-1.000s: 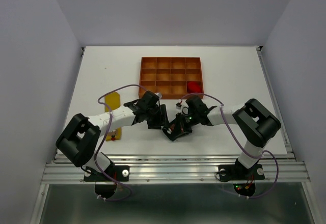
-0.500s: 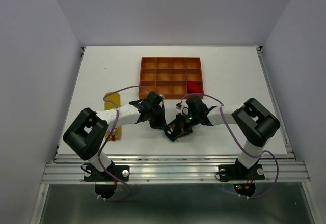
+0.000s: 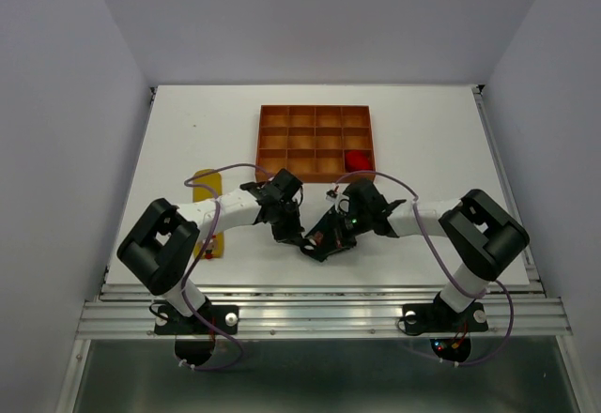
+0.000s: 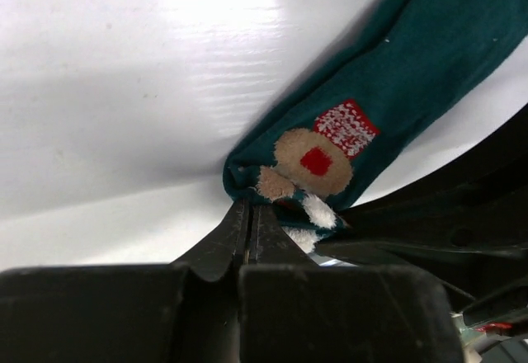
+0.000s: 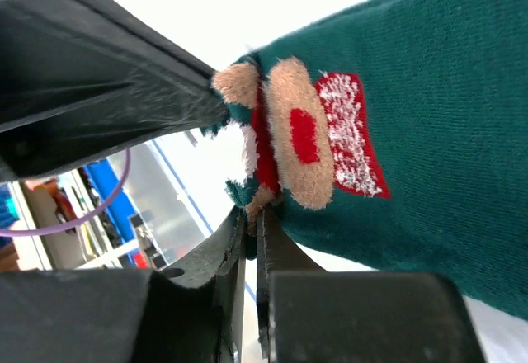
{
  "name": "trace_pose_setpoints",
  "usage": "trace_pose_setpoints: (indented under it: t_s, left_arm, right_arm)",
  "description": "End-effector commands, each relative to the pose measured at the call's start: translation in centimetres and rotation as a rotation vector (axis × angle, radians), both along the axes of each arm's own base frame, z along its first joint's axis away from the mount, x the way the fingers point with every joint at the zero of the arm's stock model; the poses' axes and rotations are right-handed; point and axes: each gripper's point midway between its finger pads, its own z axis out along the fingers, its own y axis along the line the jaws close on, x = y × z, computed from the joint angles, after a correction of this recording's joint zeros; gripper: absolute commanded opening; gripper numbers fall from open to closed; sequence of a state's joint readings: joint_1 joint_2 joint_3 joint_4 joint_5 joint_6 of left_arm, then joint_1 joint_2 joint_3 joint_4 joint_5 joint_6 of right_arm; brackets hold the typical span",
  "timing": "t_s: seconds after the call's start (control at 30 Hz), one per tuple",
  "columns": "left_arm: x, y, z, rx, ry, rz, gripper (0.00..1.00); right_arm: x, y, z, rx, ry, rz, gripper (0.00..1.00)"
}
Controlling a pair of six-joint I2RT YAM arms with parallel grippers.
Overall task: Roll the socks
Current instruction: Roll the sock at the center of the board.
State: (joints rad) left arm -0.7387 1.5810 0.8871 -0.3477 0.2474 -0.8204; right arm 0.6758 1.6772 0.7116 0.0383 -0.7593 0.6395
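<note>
Fingers of my left gripper are pressed tight together, pinching the corner of the green sock beside its beige-and-red patch. My right gripper is nipped just as narrow on the same sock's edge, right under that patch. From both grips the sock runs away over the glossy white table, which throws back a bright glare. Beyond the grippers sits an orange tray, with a red sock in its near right compartment. Out past my left gripper's left side a yellow sock lies flat. Pale grey walls close in around the table, and a metal rail runs along the table's near edge.
</note>
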Motion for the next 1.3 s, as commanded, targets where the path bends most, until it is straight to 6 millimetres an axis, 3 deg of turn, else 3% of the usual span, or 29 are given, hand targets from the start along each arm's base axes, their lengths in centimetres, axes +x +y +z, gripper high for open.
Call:
trace_pose_setpoints:
  t_s: [0.0, 0.17, 0.27, 0.57, 0.73, 0.83, 0.9, 0.97, 1.0, 1.03, 1.13, 1.27]
  left_arm:
    - [-1.2, 2.2, 0.1, 0.095, 0.044, 0.060, 0.00]
    - [-2.7, 2.8, 0.7, 0.069, 0.072, 0.086, 0.00]
    - [-2.9, 3.2, 1.1, 0.072, 0.063, 0.098, 0.00]
    - [-1.7, 3.1, 0.5, 0.119, 0.062, 0.125, 0.00]
    - [0.7, 2.3, 1.3, 0.112, -0.005, 0.202, 0.00]
    - [2.1, 1.8, 1.6, 0.120, -0.033, 0.228, 0.00]
    - [2.4, 2.1, 1.2, 0.159, -0.028, 0.234, 0.00]
    - [2.4, 2.3, 0.7, 0.186, -0.019, 0.231, 0.00]
    - [2.4, 2.4, 0.2, 0.211, -0.004, 0.229, 0.00]
    - [2.4, 2.5, 0.0, 0.222, 0.004, 0.222, 0.00]
    - [2.7, 2.3, -0.5, 0.237, 0.013, 0.219, 0.00]
    - [2.8, 2.2, -0.8, 0.262, 0.024, 0.217, 0.00]
  right_arm:
    - [-1.0, 0.4, 1.2, 0.085, 0.013, -0.002, 0.01]
    - [-3.1, 0.6, 1.4, 0.095, 0.069, 0.036, 0.01]
    - [-3.3, 0.6, 1.6, 0.107, 0.096, 0.019, 0.01]
    - [-3.1, 0.7, -0.5, 0.030, 0.233, -0.077, 0.01]
    - [-2.5, 0.8, -1.4, -0.006, 0.244, -0.125, 0.01]
    - [-1.8, 0.7, -2.1, -0.038, 0.216, -0.143, 0.15]
    - [-1.1, 0.6, -2.1, -0.068, 0.176, -0.152, 0.19]
    - [-0.8, -0.1, -2.1, -0.116, 0.118, -0.132, 0.31]
    - [0.7, 0.2, -1.1, -0.121, 0.036, -0.147, 0.35]
    - [0.8, -0.3, -1.0, -0.142, -0.008, -0.127, 0.44]
    - [1.8, -0.6, 0.8, -0.145, -0.120, -0.108, 0.50]
    - [1.8, -0.6, 2.4, -0.144, -0.239, -0.057, 0.52]
